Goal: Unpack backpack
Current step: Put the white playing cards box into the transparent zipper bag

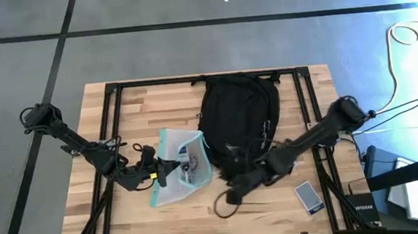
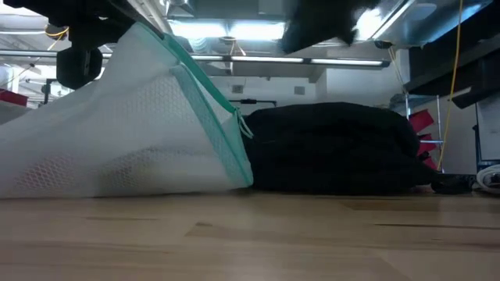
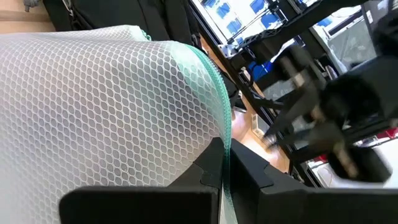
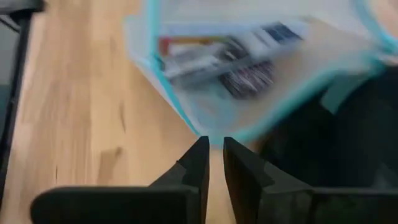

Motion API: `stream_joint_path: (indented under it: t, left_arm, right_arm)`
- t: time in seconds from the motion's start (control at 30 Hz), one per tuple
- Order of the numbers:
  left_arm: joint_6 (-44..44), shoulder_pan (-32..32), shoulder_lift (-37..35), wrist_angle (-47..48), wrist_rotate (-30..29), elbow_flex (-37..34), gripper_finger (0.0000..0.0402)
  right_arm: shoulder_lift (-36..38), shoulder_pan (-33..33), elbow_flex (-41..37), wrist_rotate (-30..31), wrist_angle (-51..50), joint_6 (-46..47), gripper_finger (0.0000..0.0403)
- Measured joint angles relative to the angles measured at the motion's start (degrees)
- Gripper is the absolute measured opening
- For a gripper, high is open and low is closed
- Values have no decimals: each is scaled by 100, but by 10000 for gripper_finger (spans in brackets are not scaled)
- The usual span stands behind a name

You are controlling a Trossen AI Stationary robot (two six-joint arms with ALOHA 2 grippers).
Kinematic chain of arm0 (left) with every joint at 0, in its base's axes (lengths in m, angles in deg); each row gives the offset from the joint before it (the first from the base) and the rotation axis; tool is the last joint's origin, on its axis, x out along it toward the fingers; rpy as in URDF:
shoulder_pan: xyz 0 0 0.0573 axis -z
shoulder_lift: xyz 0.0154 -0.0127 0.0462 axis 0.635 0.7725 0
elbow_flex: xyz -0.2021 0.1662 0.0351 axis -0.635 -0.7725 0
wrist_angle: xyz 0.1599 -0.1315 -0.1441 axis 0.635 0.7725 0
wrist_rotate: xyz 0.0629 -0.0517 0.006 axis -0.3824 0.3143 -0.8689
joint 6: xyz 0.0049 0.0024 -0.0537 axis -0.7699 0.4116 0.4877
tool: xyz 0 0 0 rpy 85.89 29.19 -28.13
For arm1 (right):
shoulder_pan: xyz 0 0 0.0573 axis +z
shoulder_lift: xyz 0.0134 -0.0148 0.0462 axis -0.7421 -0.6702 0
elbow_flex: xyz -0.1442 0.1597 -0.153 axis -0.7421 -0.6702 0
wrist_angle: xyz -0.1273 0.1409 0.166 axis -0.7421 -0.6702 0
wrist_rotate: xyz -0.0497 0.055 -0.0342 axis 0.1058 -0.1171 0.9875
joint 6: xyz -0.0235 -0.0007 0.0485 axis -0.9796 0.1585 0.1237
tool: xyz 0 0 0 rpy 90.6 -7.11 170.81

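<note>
Well, rounded black fabric backpack (image 1: 237, 122) beside clear mesh, teal-edged pouch (image 1: 181, 166).

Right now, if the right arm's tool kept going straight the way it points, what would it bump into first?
Probably the teal-edged mesh pouch: the right tool points at its near corner, just ahead over the wooden table. Depth is hard to judge.
</note>
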Motion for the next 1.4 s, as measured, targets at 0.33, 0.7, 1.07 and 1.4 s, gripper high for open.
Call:
stream_joint_path:
  t: [0.33, 0.7, 1.07, 1.4]
  left_arm:
    - [40, -35, 0, -5, -34, 0, 1]
    - [47, -48, 0, -5, -2, 0, 1]
    - [25, -46, 0, 0, 17, 0, 1]
    - [25, -46, 0, -2, 15, 0, 1]
  right_arm:
    - [-13, 1232, 0, -763, -1527, 2645, 153]
    - [-368, 1675, -9, -3152, -4199, 4917, 335]
    - [-360, 2023, -410, -3846, -4565, 5773, 389]
    - [-294, 2368, -1265, -4285, -3159, 6072, 399]
